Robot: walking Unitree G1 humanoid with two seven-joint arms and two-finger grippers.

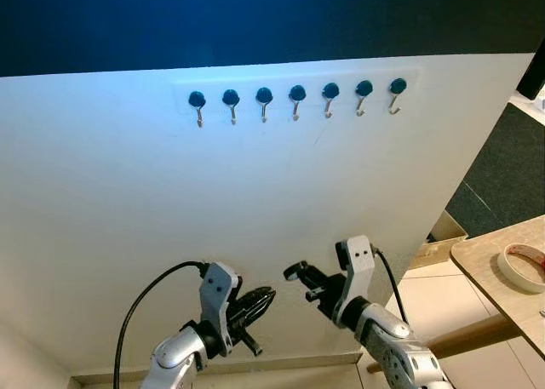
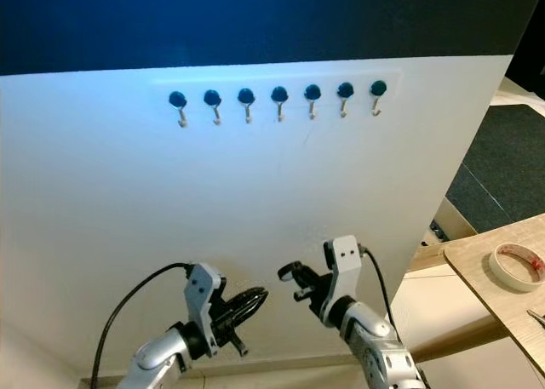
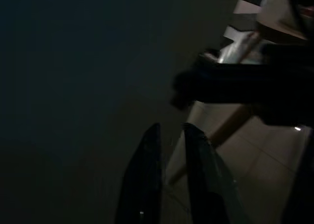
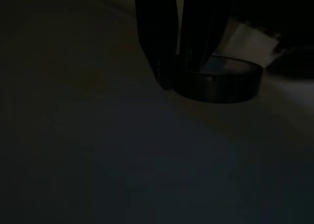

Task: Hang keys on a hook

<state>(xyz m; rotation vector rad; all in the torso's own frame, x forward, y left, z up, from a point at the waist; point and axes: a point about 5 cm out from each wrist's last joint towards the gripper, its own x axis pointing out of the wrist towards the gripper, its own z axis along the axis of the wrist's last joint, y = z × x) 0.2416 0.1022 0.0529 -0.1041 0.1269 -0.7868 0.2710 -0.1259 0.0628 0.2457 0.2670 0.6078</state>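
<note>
White wall panel (image 1: 119, 219) is carrying a row of seven hooks (image 1: 295, 108), and both grippers are hanging well below that row, so hanging the keys is turning on a long upward reach. The left gripper (image 1: 262, 300) is sitting below the row's middle hooks, pointing sideways toward the right gripper (image 1: 294, 272), which is facing back at it from just beside and slightly nearer the row. Each pair of fingers (image 3: 144, 175) is lying nearly together with only a thin slit between. I cannot tell where the keys are. By my judgement the right arm is better placed for the lift.
</note>
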